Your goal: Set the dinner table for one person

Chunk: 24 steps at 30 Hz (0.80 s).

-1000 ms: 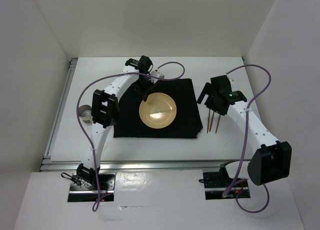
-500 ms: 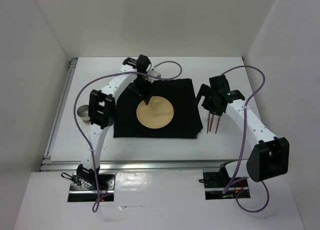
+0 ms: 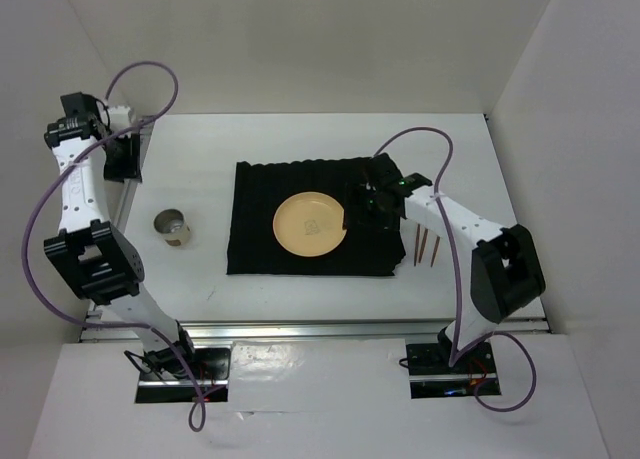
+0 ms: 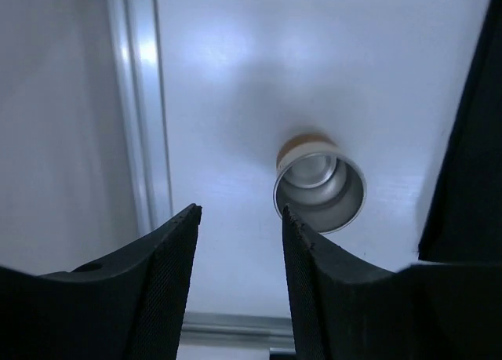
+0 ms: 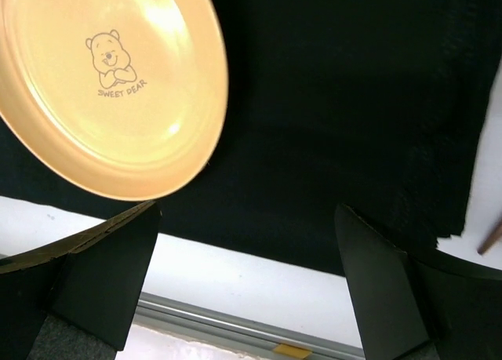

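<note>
The dinner table [image 3: 200, 169] is a white top with silver rails. A black ribbed mat [image 3: 270, 249] lies on it, with a yellow plate [image 3: 312, 226] flat at its middle. A steel cup [image 3: 172, 226] stands left of the mat, and wooden chopsticks [image 3: 428, 247] lie right of it. My left gripper [image 3: 124, 155] hangs over the far left rail; in the left wrist view it [image 4: 239, 219] is open and empty, with the cup [image 4: 320, 189] beyond it. My right gripper [image 3: 362, 205] hovers over the mat just right of the plate [image 5: 110, 85], wide open [image 5: 247, 211] and holding nothing.
White walls close in the table on three sides. The silver rail [image 4: 141, 101] runs along the left edge and another [image 5: 235, 325] along the near edge. A chopstick tip [image 5: 490, 238] shows past the mat's edge [image 5: 439, 219]. Purple cables loop above both arms.
My left gripper let go at the plate and swung away to the far left edge. My right gripper moved left from the chopsticks to over the mat beside the plate.
</note>
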Each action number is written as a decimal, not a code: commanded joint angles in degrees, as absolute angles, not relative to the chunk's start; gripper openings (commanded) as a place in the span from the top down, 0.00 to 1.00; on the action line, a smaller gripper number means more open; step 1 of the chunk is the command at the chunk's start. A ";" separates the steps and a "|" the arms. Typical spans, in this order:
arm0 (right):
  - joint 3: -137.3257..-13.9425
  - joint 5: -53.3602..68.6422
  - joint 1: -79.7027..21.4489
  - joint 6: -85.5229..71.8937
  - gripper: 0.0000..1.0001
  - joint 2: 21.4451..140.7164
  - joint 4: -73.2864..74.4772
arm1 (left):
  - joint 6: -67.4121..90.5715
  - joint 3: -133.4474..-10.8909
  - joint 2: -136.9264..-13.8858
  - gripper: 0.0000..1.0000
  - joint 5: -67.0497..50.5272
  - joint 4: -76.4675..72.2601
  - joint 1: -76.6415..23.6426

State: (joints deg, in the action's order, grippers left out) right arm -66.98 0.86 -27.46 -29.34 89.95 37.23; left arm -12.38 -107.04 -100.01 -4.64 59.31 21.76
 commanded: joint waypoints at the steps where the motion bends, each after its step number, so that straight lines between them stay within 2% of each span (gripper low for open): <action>1: -72.15 0.70 -29.35 -27.51 0.00 91.14 35.42 | -15.73 -100.74 -104.32 0.46 -8.69 60.74 23.90; 9: -71.46 0.70 -31.11 -28.65 0.00 92.03 33.75 | -17.75 -91.59 -106.25 0.46 -13.71 57.22 26.72; 16: -69.43 0.01 -31.11 -29.18 0.00 90.44 33.74 | -16.09 -92.11 -110.39 0.47 -16.44 55.47 26.72; 22: -69.43 -0.70 -31.11 -29.18 0.00 89.91 33.75 | -16.17 -91.41 -113.12 0.57 -15.82 56.07 26.72; 24: -69.43 -0.70 -31.11 -29.18 0.00 89.91 33.75 | -15.65 -90.45 -113.12 0.66 -15.82 55.38 26.72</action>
